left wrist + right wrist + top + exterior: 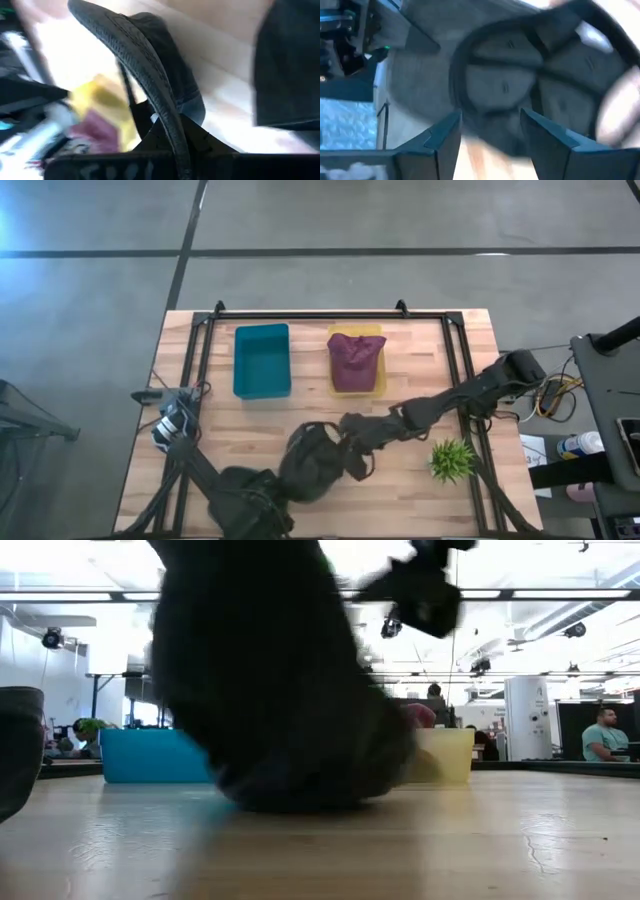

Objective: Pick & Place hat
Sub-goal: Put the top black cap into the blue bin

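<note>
A dark hat (316,456) is near the table's front middle, and in the low view (270,690) it fills the centre. My left gripper (175,150) is shut on it, reaching in from the near left. My right gripper (490,135) is half open and closing at the hat's edge. It looks into the hat's hollow inside (520,75). A maroon hat (354,352) lies in the yellow bin (378,385) at the back. My left gripper pinches the dark hat's brim edge (169,122) between its two fingers, which lie across the curved edge. The brim (130,45) and crown stretch away beyond the fingers. In the low view the hat's lower part (300,802) seems to hang above the table.
A teal bin (262,360) stands left of the yellow bin at the back. A small green plant (451,460) stands near the front right, beside my right arm (470,395). Black frame rails (200,350) run along the table's sides and back. People show in the room beyond.
</note>
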### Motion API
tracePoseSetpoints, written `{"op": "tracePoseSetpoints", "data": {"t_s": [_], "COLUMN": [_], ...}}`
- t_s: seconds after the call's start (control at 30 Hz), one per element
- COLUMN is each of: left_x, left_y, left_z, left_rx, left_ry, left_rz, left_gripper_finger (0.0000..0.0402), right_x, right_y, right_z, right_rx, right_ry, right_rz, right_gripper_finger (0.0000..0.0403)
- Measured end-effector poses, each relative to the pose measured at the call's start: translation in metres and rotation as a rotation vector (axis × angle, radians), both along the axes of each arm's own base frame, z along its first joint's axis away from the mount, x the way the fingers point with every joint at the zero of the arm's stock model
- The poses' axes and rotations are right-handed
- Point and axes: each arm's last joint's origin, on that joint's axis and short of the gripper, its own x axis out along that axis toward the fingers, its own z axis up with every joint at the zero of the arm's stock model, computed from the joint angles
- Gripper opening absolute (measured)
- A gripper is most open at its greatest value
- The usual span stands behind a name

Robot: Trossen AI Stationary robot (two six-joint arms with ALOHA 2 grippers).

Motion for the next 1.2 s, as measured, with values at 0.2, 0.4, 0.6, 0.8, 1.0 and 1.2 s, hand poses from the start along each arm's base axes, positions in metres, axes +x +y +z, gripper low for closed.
{"op": "tracePoseSetpoints", "data": {"t_s": [0.2,0.4,0.6,0.8,1.0,1.2], "left_x": [0.006,0.003,0.003,0.001,-0.002,-0.002], "left_y": [0.005,0.008,0.008,0.007,0.004,0.004], "left_z": [0.027,0.027,0.022,0.015,0.015,0.021], "left_rx": [0.09,0.113,0.094,0.049,0.079,0.077], "left_ry": [-0.159,-0.142,-0.118,-0.065,-0.078,-0.104], "left_rz": [-0.003,0.015,0.025,0.035,0.022,0.019], "left_gripper_finger": [0.0005,0.0005,0.0005,0.0005,0.0008,0.0004], "right_x": [0.047,0.073,0.068,0.025,-0.031,-0.069], "right_y": [0.0,0.0,-0.002,-0.021,-0.039,-0.059], "right_z": [-0.009,-0.034,-0.007,0.033,0.003,-0.055], "right_rx": [-0.038,-0.096,-0.169,-0.315,-0.249,-0.091], "right_ry": [0.077,0.247,0.22,0.296,0.453,0.428], "right_rz": [0.136,0.195,0.22,0.068,-0.134,-0.327], "right_gripper_finger": [0.0153,0.0117,0.0099,0.0093,0.0089,0.0078]}}
